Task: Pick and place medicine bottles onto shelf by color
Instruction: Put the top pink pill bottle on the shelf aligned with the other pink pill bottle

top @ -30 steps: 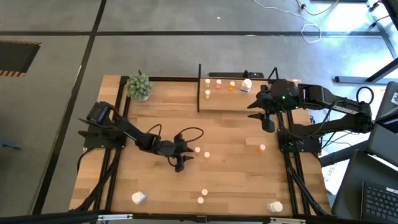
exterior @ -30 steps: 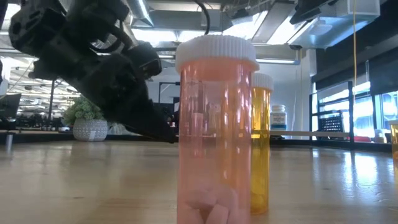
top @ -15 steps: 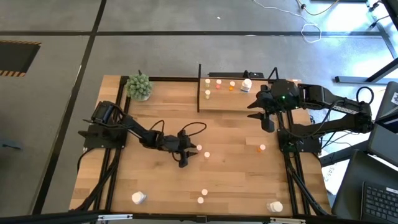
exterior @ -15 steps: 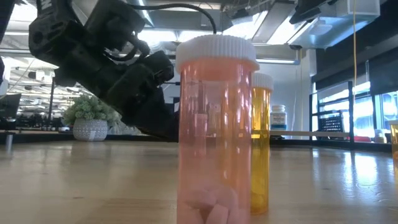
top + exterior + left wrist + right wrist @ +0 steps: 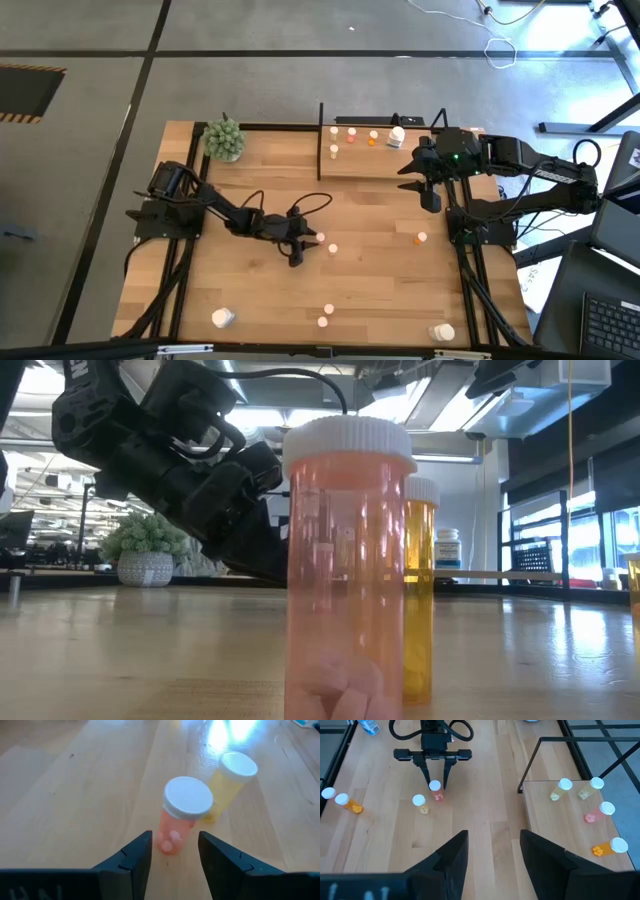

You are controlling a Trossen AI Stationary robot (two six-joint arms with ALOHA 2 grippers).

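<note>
A pink medicine bottle (image 5: 174,831) with a white cap stands upright on the table, and a yellow one (image 5: 226,785) stands just behind it. My left gripper (image 5: 175,842) is low over the table's middle and open. Its fingertips stand on either side of the pink bottle's base without touching it, as the right wrist view also shows for the pink bottle (image 5: 436,792). My right gripper (image 5: 492,842) hangs open and high beside the shelf (image 5: 385,162), which carries several small bottles and a larger white one (image 5: 397,135).
An orange bottle (image 5: 420,238) stands right of centre. A pink bottle (image 5: 348,560) and an orange one (image 5: 420,600) stand near the front edge. Larger white bottles lie at the front left (image 5: 222,318) and front right (image 5: 443,332). A green plant (image 5: 224,140) sits at the far left.
My left gripper has moved toward the table's right edge and a little toward the far edge, up to the pink bottle, still open. The bottles have stayed in place.
</note>
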